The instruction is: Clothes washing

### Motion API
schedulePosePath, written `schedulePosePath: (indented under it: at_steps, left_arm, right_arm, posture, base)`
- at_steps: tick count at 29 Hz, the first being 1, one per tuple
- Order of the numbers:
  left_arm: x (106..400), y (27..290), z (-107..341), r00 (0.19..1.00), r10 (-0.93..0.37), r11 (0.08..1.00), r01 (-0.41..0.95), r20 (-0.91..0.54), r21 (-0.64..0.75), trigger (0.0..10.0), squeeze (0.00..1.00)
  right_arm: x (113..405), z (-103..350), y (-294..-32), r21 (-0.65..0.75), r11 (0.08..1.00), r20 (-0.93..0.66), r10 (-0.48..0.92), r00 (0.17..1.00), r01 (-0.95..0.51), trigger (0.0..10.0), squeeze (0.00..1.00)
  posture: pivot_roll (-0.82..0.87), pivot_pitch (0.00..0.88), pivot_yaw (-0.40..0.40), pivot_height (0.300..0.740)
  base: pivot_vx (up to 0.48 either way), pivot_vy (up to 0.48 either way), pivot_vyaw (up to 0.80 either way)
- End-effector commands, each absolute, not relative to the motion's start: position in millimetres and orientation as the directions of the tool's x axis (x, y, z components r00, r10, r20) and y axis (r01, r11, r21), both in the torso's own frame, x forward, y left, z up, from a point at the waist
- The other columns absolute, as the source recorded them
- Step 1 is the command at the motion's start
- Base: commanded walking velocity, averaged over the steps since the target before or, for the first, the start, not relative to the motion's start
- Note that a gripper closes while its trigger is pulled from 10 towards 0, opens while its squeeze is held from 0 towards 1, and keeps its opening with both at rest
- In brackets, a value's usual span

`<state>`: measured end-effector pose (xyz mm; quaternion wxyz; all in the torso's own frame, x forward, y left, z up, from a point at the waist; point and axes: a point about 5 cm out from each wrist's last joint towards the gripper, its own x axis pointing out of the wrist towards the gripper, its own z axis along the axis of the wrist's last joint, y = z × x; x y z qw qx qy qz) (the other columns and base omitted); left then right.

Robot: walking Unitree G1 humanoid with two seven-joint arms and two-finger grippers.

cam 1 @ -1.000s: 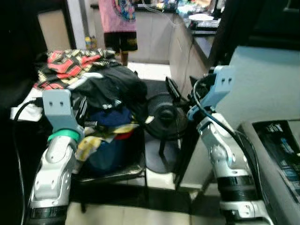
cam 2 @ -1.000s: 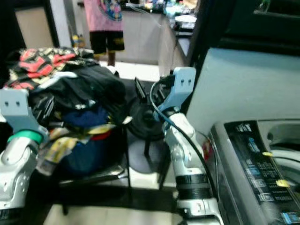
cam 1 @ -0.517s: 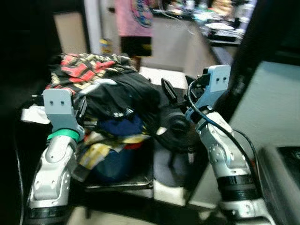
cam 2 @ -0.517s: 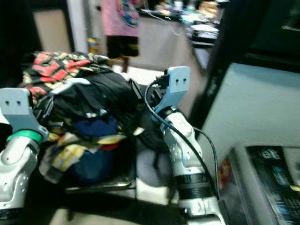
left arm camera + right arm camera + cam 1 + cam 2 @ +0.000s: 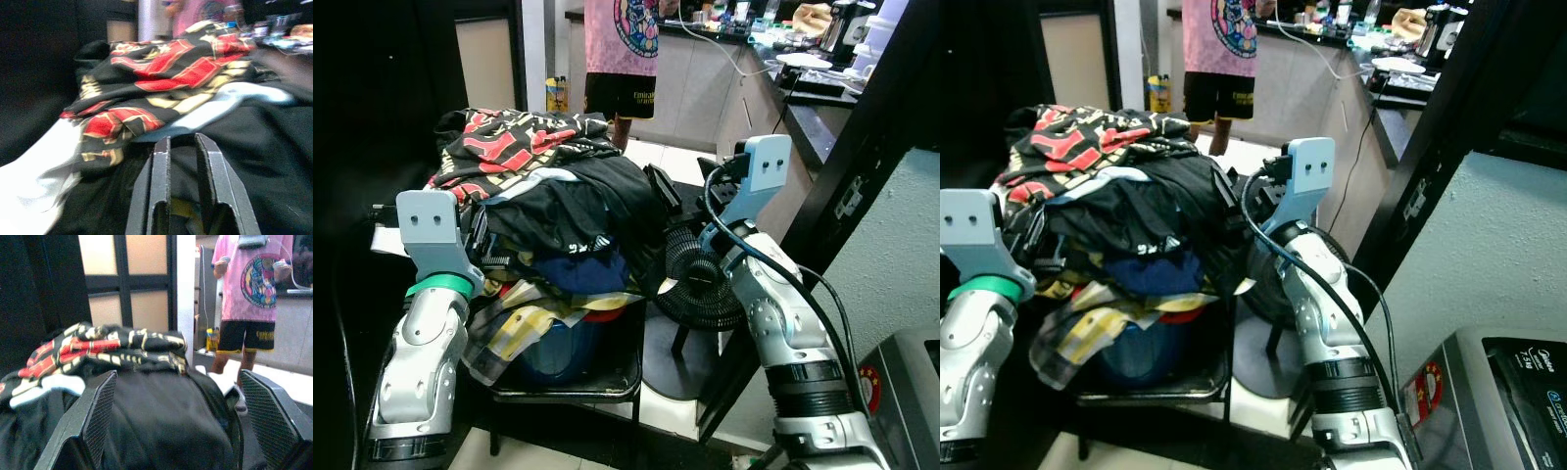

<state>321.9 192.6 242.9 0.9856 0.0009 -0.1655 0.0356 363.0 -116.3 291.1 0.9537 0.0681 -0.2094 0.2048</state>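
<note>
Arms both raised, forearms angled up toward clothes pile (image 5: 543, 211), one either side.

Left end effector (image 5: 182, 147): at pile's left flank, fingers nearly together, narrow gap, tips against black garment (image 5: 254, 147). Nothing visibly pinched between them.

Right end effector (image 5: 178, 396): at pile's right side, spread wide, two mesh-faced fingers (image 5: 100, 409) apart with black cloth between and beyond. No grip on anything.

Pile: heaped on blue basket (image 5: 558, 343), sitting on black chair (image 5: 597, 377). Topmost: one black/red/yellow patterned garment (image 5: 514, 142). Under that, one large black piece with small white logo, then one navy piece (image 5: 582, 269), then yellow-and-white fabric (image 5: 524, 323) hanging over basket rim. One white cloth (image 5: 39, 181) sticking out at left edge of pile. Exact garment count: can't tell, too tangled.

One black floor fan (image 5: 700, 284), just right of chair, behind right arm, on white floor.

One washing machine (image 5: 1518, 392), lower right corner, dark control panel with round red sticker on front corner.

One person (image 5: 625, 54) standing in background, pink printed shirt, black shorts, beside cluttered tabletop (image 5: 803, 73).

One cable running along right forearm (image 5: 783, 313). Green band on left wrist (image 5: 445, 284).
</note>
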Motion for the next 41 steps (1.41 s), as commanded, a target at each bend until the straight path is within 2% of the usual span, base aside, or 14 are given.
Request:
schedulePosePath:
  at_steps: [1, 5, 9, 21, 24, 30, 31, 32, 33, 41]
  left_arm:
    - [320, 201, 241, 0.942, 0.095, 0.995, -0.096, 0.321, -0.013, 10.0, 0.00]
    - [321, 201, 241, 0.943, 0.093, 0.996, -0.094, 0.321, -0.013, 10.0, 0.00]
    - [321, 200, 241, 0.943, 0.088, 0.996, -0.088, 0.321, -0.015, 10.0, 0.00]
    - [321, 200, 240, 0.946, 0.077, 0.997, -0.074, 0.316, -0.021, 10.0, 0.00]
    - [324, 204, 240, 0.950, 0.061, 0.998, -0.060, 0.307, -0.011, 10.0, 0.00]
    - [328, 203, 240, 0.956, 0.025, 1.000, -0.028, 0.292, 0.007, 10.0, 0.00]
    - [329, 202, 241, 0.958, 0.010, 1.000, -0.014, 0.288, 0.011, 10.0, 0.00]
    - [330, 201, 241, 0.958, -0.007, 1.000, 0.004, 0.285, 0.013, 10.0, 0.00]
    - [332, 200, 241, 0.960, -0.033, 0.999, 0.028, 0.279, 0.021, 10.0, 0.00]
    - [337, 196, 243, 0.960, -0.103, 0.995, 0.096, 0.262, 0.039, 10.0, 0.00]
  right_arm:
    - [362, 293, -107, 0.033, 0.895, 0.430, 0.390, 0.814, -0.446, 10.0, 0.00]
    - [362, 293, -107, 0.035, 0.897, 0.440, 0.383, 0.812, -0.442, 10.0, 0.00]
    - [362, 293, -109, 0.066, 0.898, 0.446, 0.364, 0.818, -0.436, 10.0, 0.00]
    - [362, 287, -107, 0.035, 0.902, 0.430, 0.376, 0.821, -0.431, 10.0, 0.00]
    - [361, 280, -107, 0.062, 0.910, 0.421, 0.350, 0.837, -0.411, 10.0, 0.00]
    - [358, 273, -110, 0.088, 0.919, 0.428, 0.312, 0.848, -0.383, 10.0, 0.00]
    - [357, 271, -110, 0.087, 0.923, 0.431, 0.305, 0.849, -0.375, 10.0, 0.00]
    - [356, 270, -109, 0.087, 0.926, 0.433, 0.297, 0.851, -0.368, 10.0, 0.00]
    - [354, 267, -109, 0.094, 0.930, 0.435, 0.283, 0.854, -0.356, 10.0, 0.00]
    - [348, 260, -111, 0.118, 0.944, 0.438, 0.229, 0.869, -0.308, 10.0, 0.00]
  posture:
    - [-0.02, 0.000, -0.044, 0.740]
    - [-0.02, 0.000, -0.042, 0.740]
    - [-0.02, 0.000, -0.040, 0.740]
    - [0.00, 0.000, -0.037, 0.740]
    - [0.03, 0.000, 0.008, 0.740]
    - [0.04, 0.000, 0.017, 0.740]
    - [0.06, 0.000, 0.075, 0.740]
    - [0.06, 0.000, 0.075, 0.740]
    - [0.06, 0.000, 0.116, 0.740]
    - [0.06, 0.000, 0.171, 0.740]
  base:
    - [0.292, 0.000, 0.80]
    - [0.290, 0.000, 0.80]
    - [0.292, 0.000, 0.00]
    - [0.290, 0.000, 0.00]
    - [0.289, 0.000, -0.58]
    - [0.287, 0.000, -0.80]
    - [0.281, 0.000, 0.00]
    - [0.277, 0.000, 0.00]
    - [0.277, 0.000, 0.00]
    - [0.265, 0.000, 0.00]
